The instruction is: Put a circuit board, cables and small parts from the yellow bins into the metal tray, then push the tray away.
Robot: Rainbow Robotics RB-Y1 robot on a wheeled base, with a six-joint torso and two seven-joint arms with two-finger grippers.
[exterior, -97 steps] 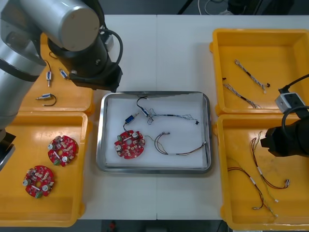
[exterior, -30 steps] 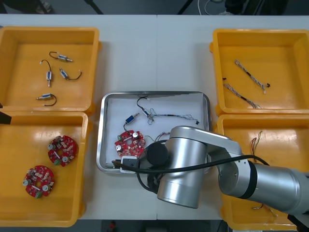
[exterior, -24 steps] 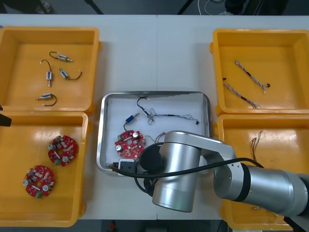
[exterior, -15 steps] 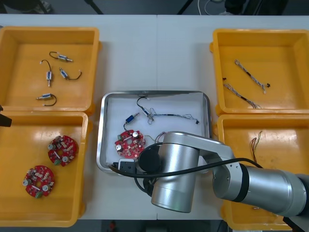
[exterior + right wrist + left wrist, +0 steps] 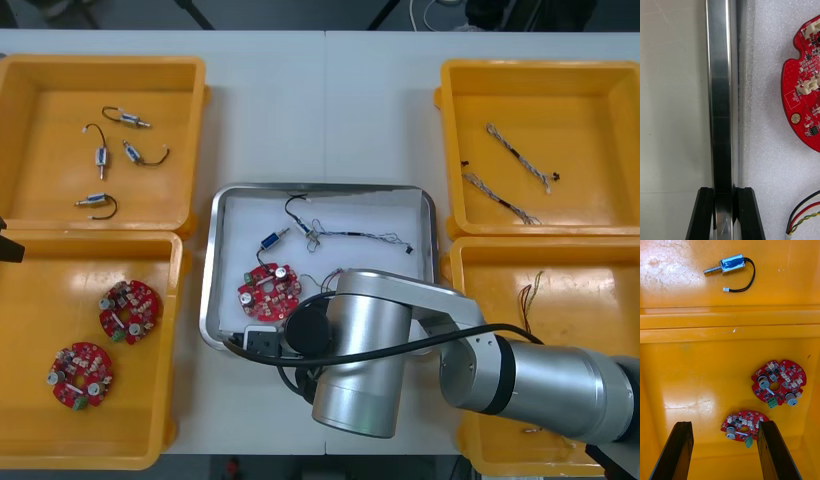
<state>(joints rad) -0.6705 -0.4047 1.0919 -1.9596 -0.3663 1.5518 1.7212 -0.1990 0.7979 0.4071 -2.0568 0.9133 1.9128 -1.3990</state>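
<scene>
The metal tray (image 5: 213, 270), white inside, lies between the bins and holds a red circuit board (image 5: 268, 290), thin cables (image 5: 345, 238) and two small metal parts (image 5: 270, 241). My right gripper (image 5: 724, 197) is shut on the tray's near rim (image 5: 720, 93), one black finger (image 5: 703, 215) on each side of the wall. Just inside the rim lie the board (image 5: 805, 93) and a red and yellow cable (image 5: 805, 213). In the front view the right arm (image 5: 370, 350) covers the tray's near edge. My left gripper (image 5: 725, 424) hangs open above two boards (image 5: 778, 382) in the left near bin.
The left far bin (image 5: 40, 90) holds several small metal parts (image 5: 100, 155). Two circuit boards (image 5: 130, 310) lie in the left near bin (image 5: 30, 400). Twisted cables (image 5: 515, 140) lie in the right far bin (image 5: 590, 90), red and yellow cables (image 5: 530, 290) in the right near bin (image 5: 600, 290).
My right gripper has closed on the tray's near rim, and the tray with its contents has slid a little away from me. The left arm has moved away from over the left far bin.
</scene>
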